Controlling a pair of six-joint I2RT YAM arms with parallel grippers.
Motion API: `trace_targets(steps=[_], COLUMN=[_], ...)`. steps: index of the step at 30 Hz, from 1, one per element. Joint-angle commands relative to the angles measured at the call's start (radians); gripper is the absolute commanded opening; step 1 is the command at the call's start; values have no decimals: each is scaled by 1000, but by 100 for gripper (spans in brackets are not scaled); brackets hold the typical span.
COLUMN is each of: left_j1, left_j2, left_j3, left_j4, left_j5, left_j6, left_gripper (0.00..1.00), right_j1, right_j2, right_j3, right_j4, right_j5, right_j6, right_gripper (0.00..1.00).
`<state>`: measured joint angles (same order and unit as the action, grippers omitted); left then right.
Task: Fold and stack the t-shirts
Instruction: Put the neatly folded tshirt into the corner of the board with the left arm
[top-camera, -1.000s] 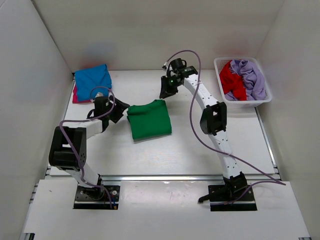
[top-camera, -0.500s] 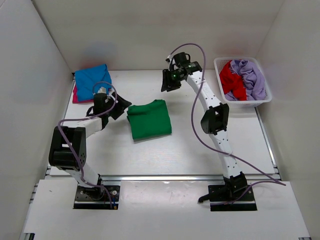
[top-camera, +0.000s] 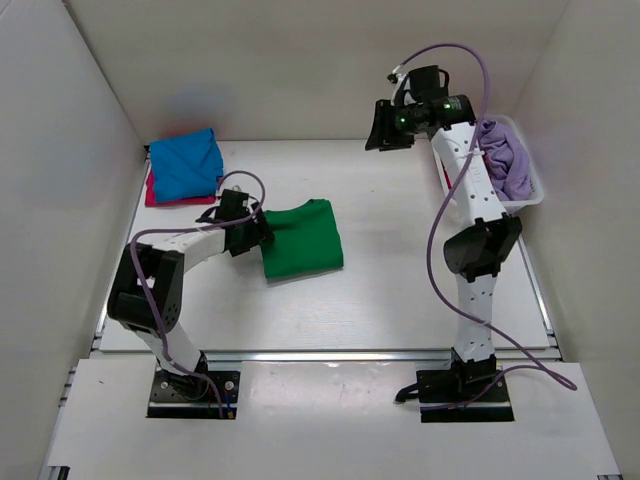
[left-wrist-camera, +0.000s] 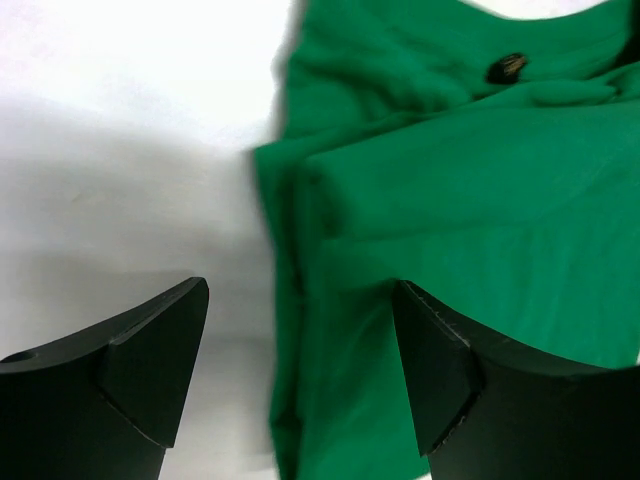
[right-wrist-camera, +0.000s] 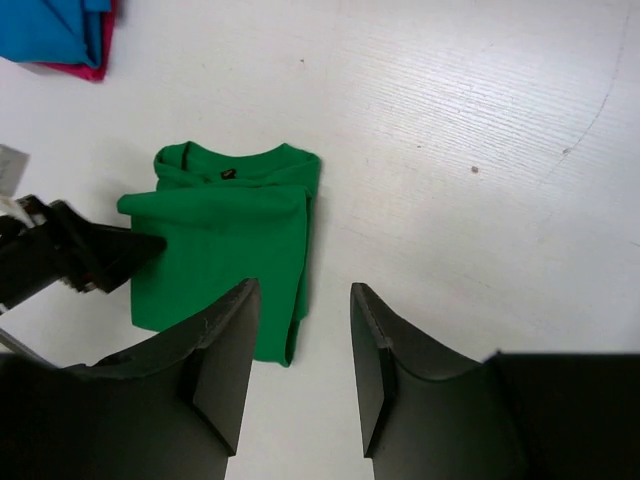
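Note:
A folded bright green t-shirt (top-camera: 302, 238) lies mid-table; it also shows in the left wrist view (left-wrist-camera: 470, 200) and the right wrist view (right-wrist-camera: 225, 250). My left gripper (top-camera: 258, 230) is open, its jaws astride the green tee's left folded edge (left-wrist-camera: 300, 330). My right gripper (top-camera: 381, 128) is open and empty, raised high above the back of the table (right-wrist-camera: 300, 370). A folded blue tee (top-camera: 186, 162) lies on a magenta-pink one (top-camera: 152, 192) at the back left. A lilac tee (top-camera: 505, 158) is in the basket; the red one is hidden behind my right arm.
The white lattice basket (top-camera: 530, 200) stands at the back right. White walls enclose the table on three sides. The blue and pink stack shows at the top left of the right wrist view (right-wrist-camera: 60, 30).
My right gripper has risen and swung right, away from the green tee toward the basket. My left gripper has moved down and toward the front, onto the tee's left edge.

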<state>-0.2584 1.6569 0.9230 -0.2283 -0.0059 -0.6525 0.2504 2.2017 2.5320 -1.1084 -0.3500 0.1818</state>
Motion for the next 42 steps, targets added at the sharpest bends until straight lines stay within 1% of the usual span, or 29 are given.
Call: trace_targets(steps=[1, 3, 5, 6, 9, 10, 11, 13, 15, 16, 17, 18, 19, 20, 22, 23, 26, 28, 29, 31, 32, 33, 35, 38, 39, 40, 42], left_j1=[-54, -62, -84, -93, -105, -111, -116, -137, -151, -157, -157, -166, -174, -177, -174, -170, -151, -133, -127, -111, -93, -88, -56, -36, -30, -30, -25], left_j2=[41, 83, 136, 151, 205, 211, 222, 228, 256, 268, 286, 303, 303, 302, 300, 306, 311, 308, 305, 302, 307, 307, 319, 339, 346, 354, 374], left_j3=[106, 140, 190, 203, 232, 228, 232, 246, 281, 293, 309, 332, 336, 330, 330, 330, 341, 396, 410, 502, 557, 577, 637, 733, 753, 793, 850], left_j4=[-97, -111, -163, -205, -253, -252, -253, -273, -298, -310, -313, -347, -341, -339, -338, -336, -373, -402, -434, -498, -528, -540, -563, -574, -585, -582, -577], left_j5=[-127, -131, -141, -166, -207, -216, -215, -244, -243, -227, -218, -218, -220, -203, -187, -192, -184, -172, -190, -244, -278, -314, -334, -390, -435, -478, -523], left_j6=[45, 59, 73, 74, 89, 93, 97, 113, 109, 109, 108, 97, 102, 100, 100, 102, 123, 166, 197, 243, 279, 284, 333, 396, 412, 425, 465], left_gripper=[85, 85, 84, 83, 83, 80, 76, 75, 66, 63, 63, 61, 49, 43, 26, 0, 0, 0, 0, 0, 0, 0, 0, 0, 0, 0, 0], right_j1=[12, 9, 3, -2, -13, -20, -23, -33, -34, -40, -39, -37, -46, -57, -62, -65, -80, -83, -94, -114, -135, -163, -174, -125, -126, -146, -187], right_j2=[-85, -114, -132, -141, -169, -169, -178, -184, -191, -188, -201, -210, -215, -223, -247, -261, -316, -370, -414, -509, -540, -542, -574, -620, -620, -626, -632], right_j3=[-47, -65, -88, -93, -107, -105, -107, -108, -118, -122, -130, -140, -145, -163, -185, -205, -284, -373, -445, -594, -627, -671, -705, -730, -734, -740, -760], right_j4=[19, 24, 27, 27, 25, 33, 35, 30, 36, 39, 38, 39, 42, 44, 53, 59, 91, 148, 194, 290, 315, 324, 334, 320, 315, 321, 328], right_j5=[16, 29, 25, 20, 16, 16, 8, 5, 5, 3, 9, 6, 3, 6, 5, 2, -6, -3, -4, -30, -68, -122, -127, 29, 32, 2, -52], right_j6=[-16, -13, -13, -21, -18, -21, -24, -22, -21, -21, -25, -28, -27, -25, -30, -31, -25, -33, -33, -15, -2, 4, -7, -83, -85, -82, -79], right_gripper=[39, 39, 39, 39, 39, 38, 39, 38, 39, 38, 38, 39, 38, 39, 39, 38, 38, 38, 38, 39, 40, 40, 40, 40, 41, 40, 40])
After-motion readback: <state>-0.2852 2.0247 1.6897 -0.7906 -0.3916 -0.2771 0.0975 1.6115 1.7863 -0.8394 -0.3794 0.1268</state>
